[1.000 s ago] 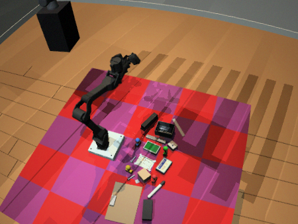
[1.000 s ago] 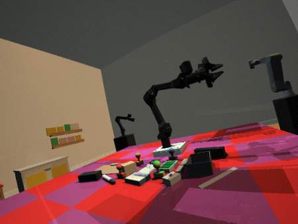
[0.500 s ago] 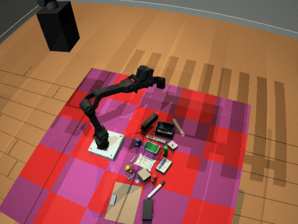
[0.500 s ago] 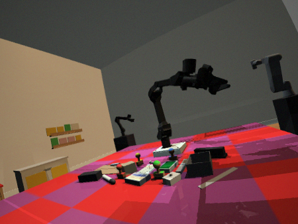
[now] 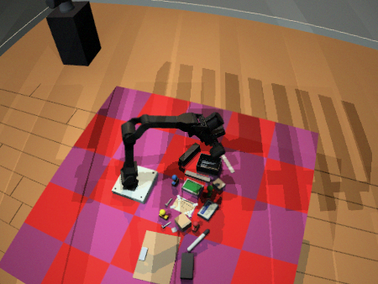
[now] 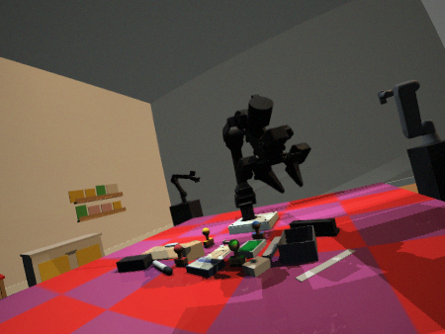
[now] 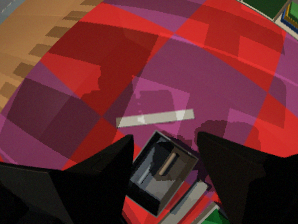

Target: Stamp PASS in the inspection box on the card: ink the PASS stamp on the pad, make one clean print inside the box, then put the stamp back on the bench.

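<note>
My gripper (image 5: 217,151) (image 6: 292,189) (image 7: 165,139) is open with nothing between its fingers, high above the bench near the black bin. Four knobbed stamps stand upright: blue (image 5: 175,181) (image 6: 256,228), green (image 5: 210,190) (image 6: 234,247), yellow (image 5: 163,213) (image 6: 206,236) and red (image 5: 195,226) (image 6: 179,253). Which one reads PASS is too small to tell. A green pad (image 5: 192,186) (image 6: 252,248) lies in an open case. The pale card (image 5: 184,206) lies between the yellow stamp and a blue-and-white tray (image 5: 207,210). Its box and any print are too small to read.
The open black bin (image 5: 208,164) (image 6: 298,247) (image 7: 187,165) stands below the gripper, beside a pale strip (image 5: 228,164) (image 6: 325,266) (image 7: 155,118) and a long black block (image 5: 189,154). A tan block (image 5: 183,221), a marker (image 5: 198,240), a dark block (image 5: 187,265) and a tan board (image 5: 160,256) lie nearby.
</note>
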Tool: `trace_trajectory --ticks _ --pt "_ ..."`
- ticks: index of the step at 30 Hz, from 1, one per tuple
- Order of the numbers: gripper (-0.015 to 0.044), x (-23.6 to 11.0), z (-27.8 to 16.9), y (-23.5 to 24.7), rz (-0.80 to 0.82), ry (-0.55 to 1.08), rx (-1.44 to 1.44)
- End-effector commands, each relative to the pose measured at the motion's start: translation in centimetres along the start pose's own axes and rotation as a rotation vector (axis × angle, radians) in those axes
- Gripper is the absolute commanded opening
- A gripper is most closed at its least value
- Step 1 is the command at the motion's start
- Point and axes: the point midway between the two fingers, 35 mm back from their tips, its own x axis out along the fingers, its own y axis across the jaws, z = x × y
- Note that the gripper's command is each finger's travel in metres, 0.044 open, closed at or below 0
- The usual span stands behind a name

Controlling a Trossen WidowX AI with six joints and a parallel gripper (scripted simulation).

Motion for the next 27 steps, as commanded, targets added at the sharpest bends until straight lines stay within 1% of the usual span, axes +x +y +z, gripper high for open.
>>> trace_trajectory --ticks 1,7,9,19,27 --pt "0.0226 0.7 -3.1 -6.0 -0.093 0.182 0.241" --pt "0.0226 0.4 -8.7 -12.8 -0.207 0.446 0.576" --pt "0.0226 0.1 -9.9 -13.9 -0.229 0.5 0.644" --pt "0.0226 0.3 -9.8 -14.0 -0.231 0.507 0.653" --pt "0.0226 1.3 -10.3 -14.1 -0.231 0.507 0.653"
